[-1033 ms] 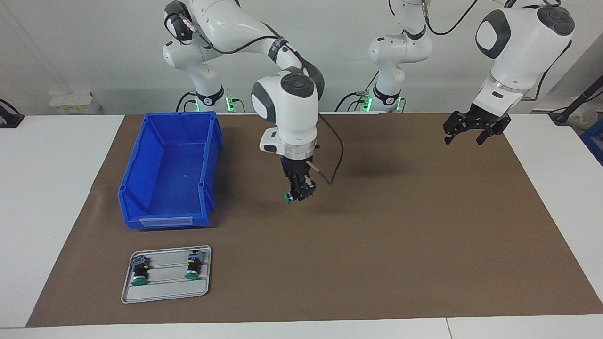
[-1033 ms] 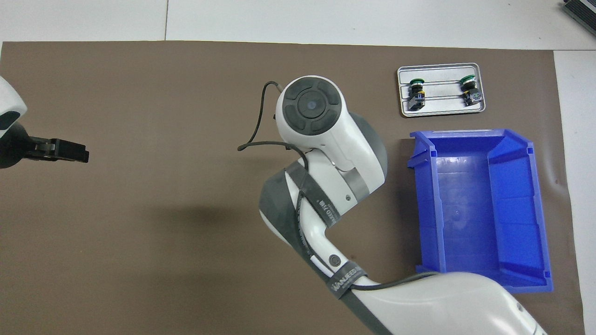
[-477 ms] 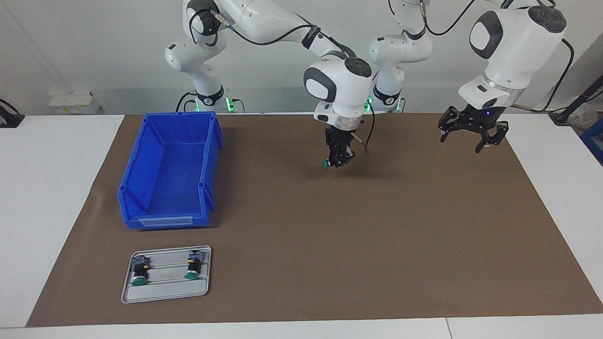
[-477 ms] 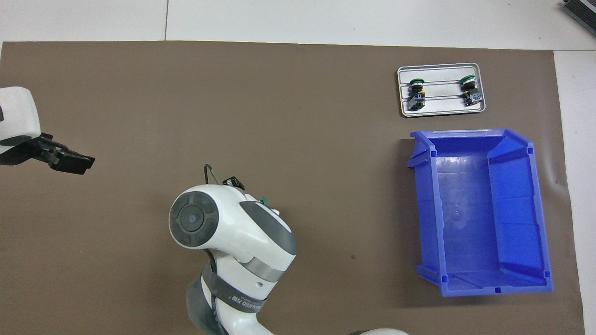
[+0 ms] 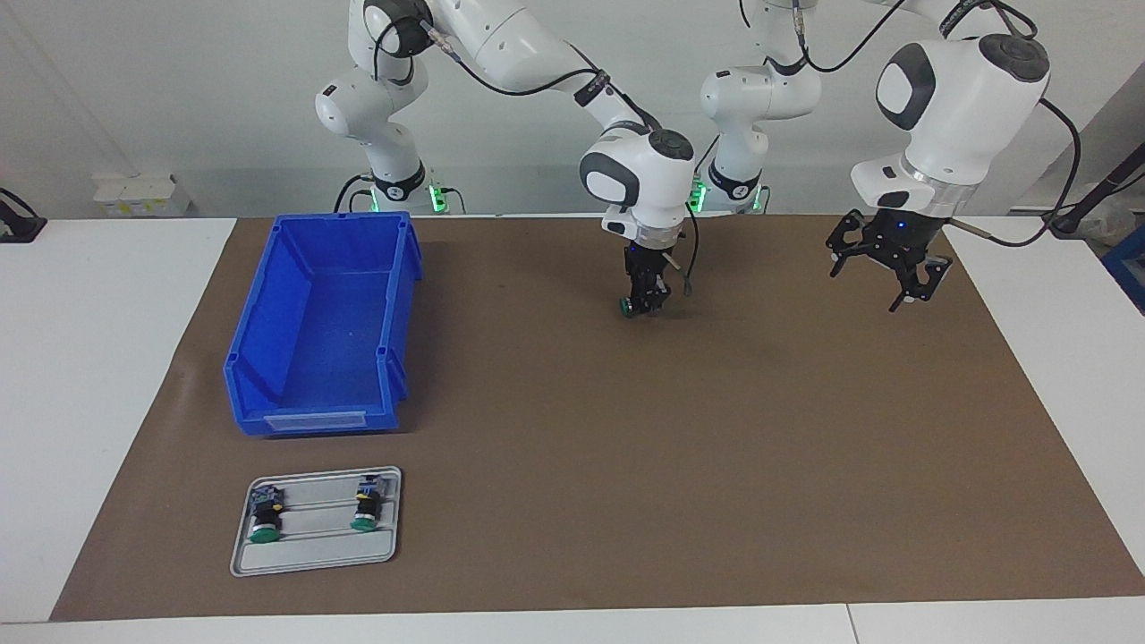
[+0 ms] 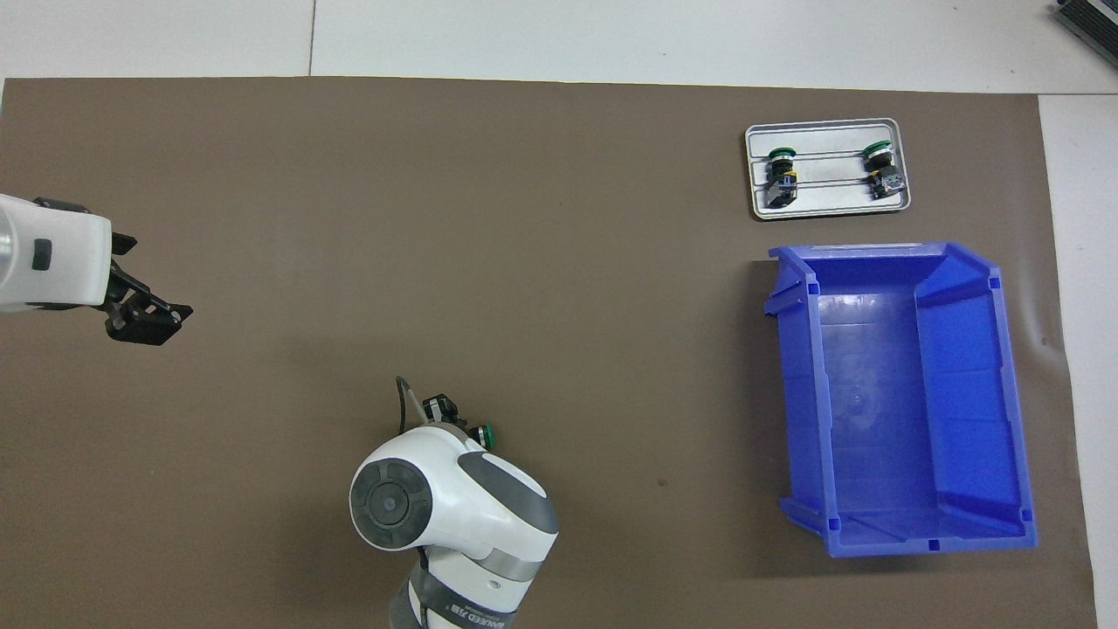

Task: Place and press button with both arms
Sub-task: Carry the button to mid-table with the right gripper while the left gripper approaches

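Note:
A green-capped button (image 5: 625, 308) (image 6: 483, 433) hangs just above the brown mat (image 5: 680, 447), close to the robots' edge, with my right gripper (image 5: 646, 304) (image 6: 447, 411) shut on its black body. The cap points sideways toward the blue bin. My left gripper (image 5: 881, 279) (image 6: 144, 321) hovers open and empty over the mat toward the left arm's end. Two more buttons (image 5: 265, 517) (image 5: 366, 508) lie in a small grey tray (image 5: 313, 555) (image 6: 825, 203).
An empty blue bin (image 5: 324, 322) (image 6: 900, 393) stands on the mat toward the right arm's end, nearer to the robots than the grey tray. White tabletop borders the mat on three sides.
My right arm carried the button from beside the bin toward the robots and lowered it close to the mat. My left gripper dropped slightly and turned.

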